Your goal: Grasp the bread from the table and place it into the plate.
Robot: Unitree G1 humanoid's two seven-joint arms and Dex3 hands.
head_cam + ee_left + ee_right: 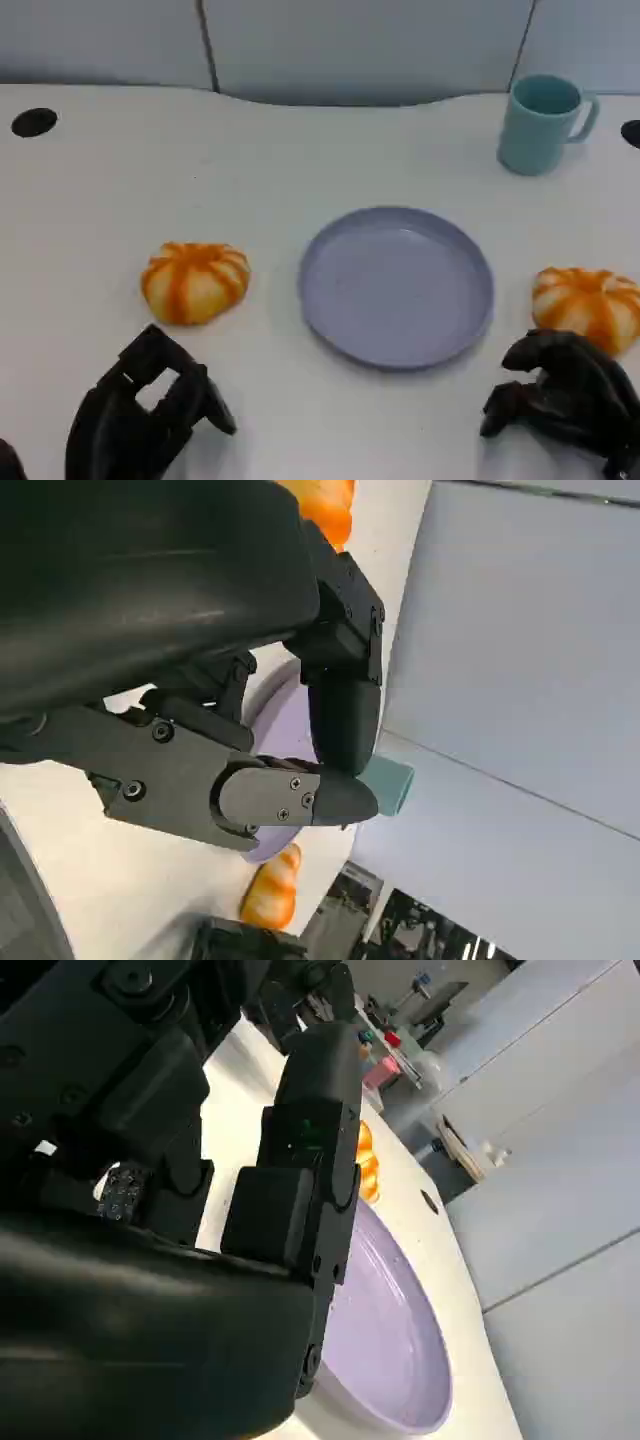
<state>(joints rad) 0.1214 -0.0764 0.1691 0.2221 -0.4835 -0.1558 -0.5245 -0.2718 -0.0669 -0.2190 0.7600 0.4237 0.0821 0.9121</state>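
Two orange-striped bread rolls on the white bench: left bread [195,282] just left of the lavender plate [396,287], untouched; right bread [588,305] just right of it, close behind the right hand [565,400]; one teal mug [541,124] far right, well behind the plate; left hand [145,405] near the front edge, fingers together, holding nothing; right hand curled inward, gripping nothing; plate rim close beside the fingers in the right wrist view.

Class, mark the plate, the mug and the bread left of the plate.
plate [345,318], head view, on its near-left rim.
mug [532,135], head view, on its body.
left bread [195,281], head view, on its top.
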